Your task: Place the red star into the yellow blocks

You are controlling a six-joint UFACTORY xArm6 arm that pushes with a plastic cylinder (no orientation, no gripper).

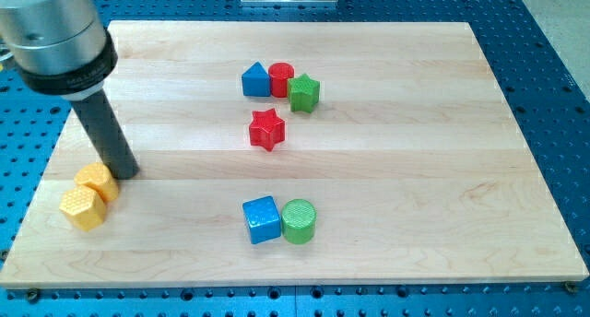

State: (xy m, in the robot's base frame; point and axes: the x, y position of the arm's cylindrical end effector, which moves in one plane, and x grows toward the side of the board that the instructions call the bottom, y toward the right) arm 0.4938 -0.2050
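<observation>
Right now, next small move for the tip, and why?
Probably swing my tip off the yellow blocks and around to the red star's right side. The star sits far right of the yellows, so it needs pushing left and down.

Two yellow blocks (89, 196), two red blocks (272, 105), two blue blocks (259, 151), two green blocks (301, 160), one board (415, 170)

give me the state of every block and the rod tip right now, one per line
my tip: down on the board, beside the yellow blocks on their right
yellow blocks: two, touching, near the view's left edge
red star: flat, alone, far from the yellow blocks
blue triangular block: touching the red cylinder
red cylinder: between blue and green
green block: against the red cylinder
blue cube: touching the green cylinder
green cylinder: upright
</observation>
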